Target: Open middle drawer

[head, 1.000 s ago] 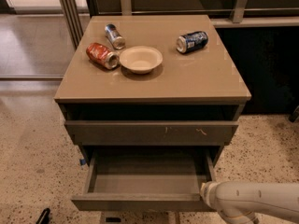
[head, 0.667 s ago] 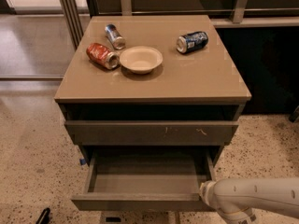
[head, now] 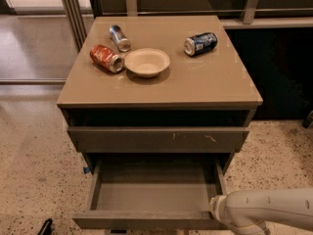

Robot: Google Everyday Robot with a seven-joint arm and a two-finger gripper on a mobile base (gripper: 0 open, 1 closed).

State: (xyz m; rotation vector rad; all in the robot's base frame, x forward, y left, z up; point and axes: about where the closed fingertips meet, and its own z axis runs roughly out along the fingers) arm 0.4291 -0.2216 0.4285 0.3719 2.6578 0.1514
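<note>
The middle drawer (head: pixel 152 196) stands pulled far out of the grey-brown cabinet. Its plain front (head: pixel 146 221) is near the bottom edge of the view, and its grey inner tray is bare. Above it sits the taller drawer front with pale scratch marks (head: pixel 159 139), which is shut. My white arm (head: pixel 274 208) reaches in from the lower right. My gripper (head: pixel 221 213) is at the front right corner of the open drawer, mostly hidden by the arm's end.
On the cabinet top (head: pixel 215 82) lie a red can (head: pixel 105 58), a silver can (head: pixel 120 37) and a blue can (head: pixel 200 43), with a cream bowl (head: pixel 147 62) between them. There is speckled floor on both sides and a dark counter front (head: pixel 279 67) at the right.
The arm has shifted slightly at the drawer's front right corner. The drawer is slightly further out than before. The things on top have not moved.
</note>
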